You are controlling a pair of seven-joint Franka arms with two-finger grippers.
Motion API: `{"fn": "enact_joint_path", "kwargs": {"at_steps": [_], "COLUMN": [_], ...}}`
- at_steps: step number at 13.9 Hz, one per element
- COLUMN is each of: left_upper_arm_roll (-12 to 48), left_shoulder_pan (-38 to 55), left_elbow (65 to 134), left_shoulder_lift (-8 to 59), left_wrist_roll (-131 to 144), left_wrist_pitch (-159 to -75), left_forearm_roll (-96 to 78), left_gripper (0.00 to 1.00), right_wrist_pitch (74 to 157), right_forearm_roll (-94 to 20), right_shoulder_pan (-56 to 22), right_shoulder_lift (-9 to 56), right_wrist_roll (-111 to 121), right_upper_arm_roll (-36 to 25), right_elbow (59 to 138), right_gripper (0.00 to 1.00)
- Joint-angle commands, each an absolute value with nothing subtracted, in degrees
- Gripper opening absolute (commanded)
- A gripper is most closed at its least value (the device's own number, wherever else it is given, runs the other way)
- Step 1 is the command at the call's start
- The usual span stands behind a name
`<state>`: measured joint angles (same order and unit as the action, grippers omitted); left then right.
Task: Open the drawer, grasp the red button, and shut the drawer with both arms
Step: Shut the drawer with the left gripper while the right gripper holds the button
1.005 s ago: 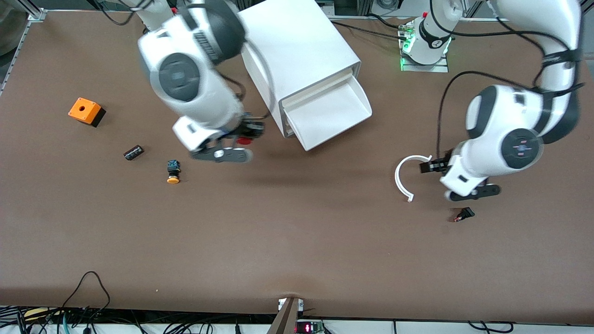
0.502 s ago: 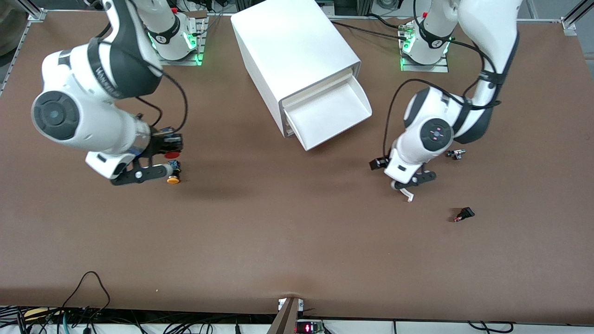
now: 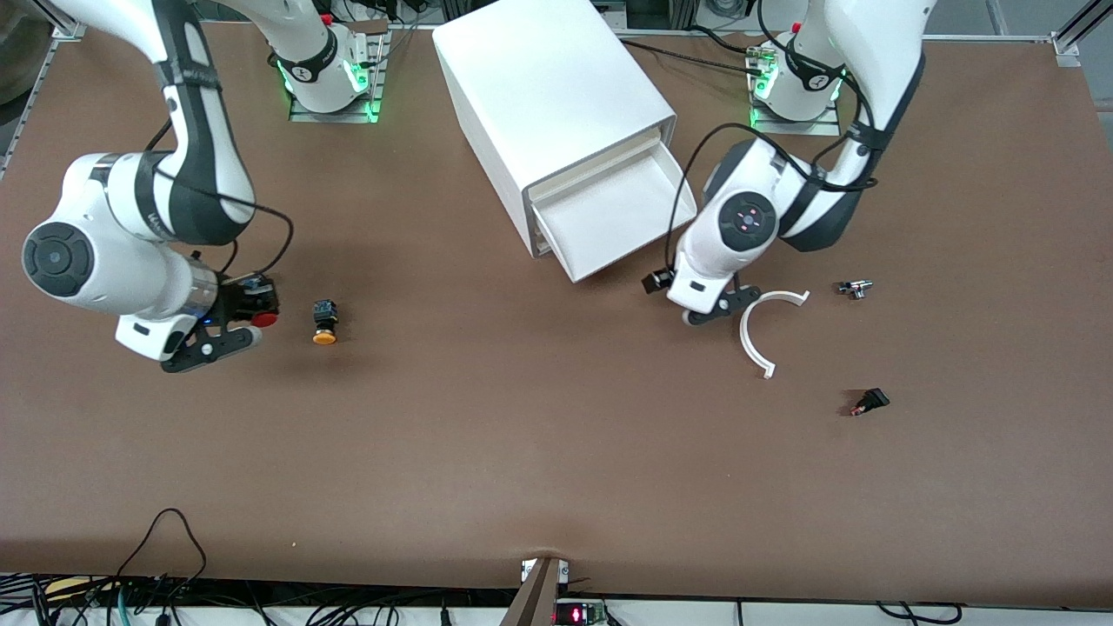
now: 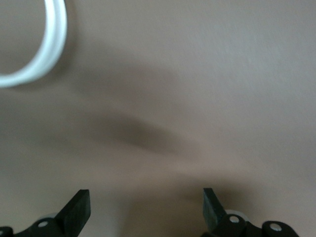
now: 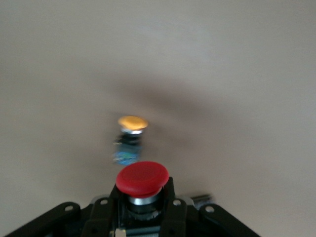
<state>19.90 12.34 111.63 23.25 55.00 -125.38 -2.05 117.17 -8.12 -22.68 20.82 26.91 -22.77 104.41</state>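
Observation:
The white cabinet (image 3: 548,87) stands at the robots' edge of the table with its drawer (image 3: 622,222) pulled out; nothing shows inside. My right gripper (image 3: 259,311) is shut on the button (image 3: 264,319), over the table toward the right arm's end. In the right wrist view the red cap (image 5: 142,177) sticks out past the fingers (image 5: 174,212) of that gripper (image 5: 143,210). My left gripper (image 3: 654,282) hovers open just in front of the drawer's corner. Its fingertips (image 4: 79,210) stand wide apart over bare table, and that gripper (image 4: 145,207) holds nothing.
An orange-yellow-capped button (image 3: 324,322) (image 5: 132,123) lies on the table beside the right gripper. A white C-shaped ring (image 3: 756,335) (image 4: 39,59) lies by the left hand. A small metal part (image 3: 855,288) and a small black part (image 3: 869,402) lie toward the left arm's end.
The right arm swung away from the drawer toward its own end of the table, carrying the red button. The left arm moved from beside the white ring to the drawer's front.

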Motion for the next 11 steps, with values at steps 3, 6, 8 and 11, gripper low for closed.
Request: {"fn": "enact_joint_path", "kwargs": {"at_steps": [3,6,8,11], "left_upper_arm_roll": [26.88,30.93,32.69,35.32], "left_shoulder_pan": [11.78,11.60,11.69,11.78], "left_elbow": [114.08,114.70,114.79,115.57], "left_shoulder_lift": [21.27,21.09,21.18,21.27], "left_wrist_roll": [65.37,69.51,71.10,73.04], "left_wrist_pitch": [-125.60,-125.51,-125.33,-125.25], "left_forearm_roll": [-2.99,-2.99,-2.99,-2.99], "left_gripper": [1.00,1.00,1.00,1.00], "right_wrist_pitch": [131.22,135.77,139.29,142.29], "right_forearm_roll": [-10.19,-14.31,-19.05,-25.91], "right_shoulder_pan": [-20.31,-17.85,-16.88,-16.18], "right_shoulder_lift": [20.65,25.12,28.55,32.16], "right_wrist_roll": [40.06,44.89,49.37,55.97], "right_upper_arm_roll": [-25.49,-25.49,-25.31,-25.31], "right_elbow": [114.61,114.52,114.43,114.43], "right_gripper": [0.00,0.00,0.00,0.00]}}
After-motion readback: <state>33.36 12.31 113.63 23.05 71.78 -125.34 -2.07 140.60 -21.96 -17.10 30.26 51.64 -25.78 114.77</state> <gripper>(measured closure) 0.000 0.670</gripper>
